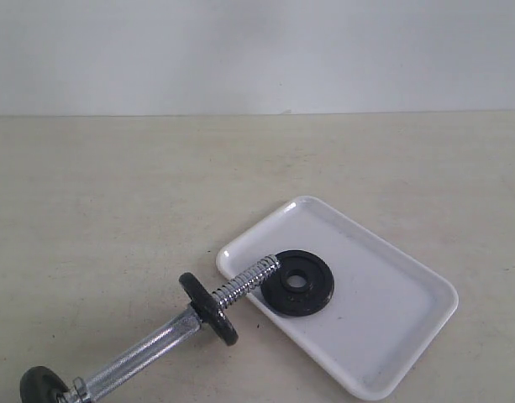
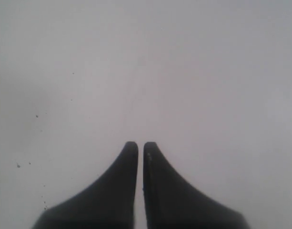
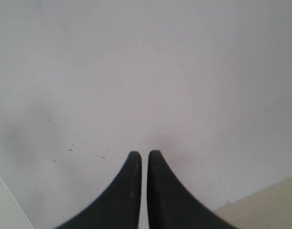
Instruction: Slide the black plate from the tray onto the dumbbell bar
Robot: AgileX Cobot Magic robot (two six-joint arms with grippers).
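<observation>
Opening stage of the task, judging from the layout: black plate [image 1: 317,285] flat in the tray [image 1: 383,319], near the tray's left corner, centre hole facing up, not yet threaded onto anything. Chrome dumbbell bar [image 1: 244,284] lying slantwise on the table [image 1: 114,210], threaded end reaching over the tray rim to the plate's edge, touching it or just short of it; impossible to tell which from the exterior view. An inner disc [image 1: 208,309] already mounted at the junction of thread and grip, an outer disc [image 1: 40,388] at the far end, partly cut off by the picture's edge. Nothing of the task done, so far as visible. All left to do: lifting or tipping the plate, lining its hole up with the thread end, pushing it along the bar toward the inner disc.

Neither arm visible in the exterior view. In the left wrist view, left gripper [image 2: 140,144]: fingers together, only a hairline slit between the tips, nothing held, nothing touched, plain pale surface beyond. In the right wrist view, right gripper [image 3: 145,153]: likewise closed and empty, pale surface beyond, a beige wedge at one corner. Probably both in motion, away from tray and bar; before any grasp of the plate, opening of one pincer required
</observation>
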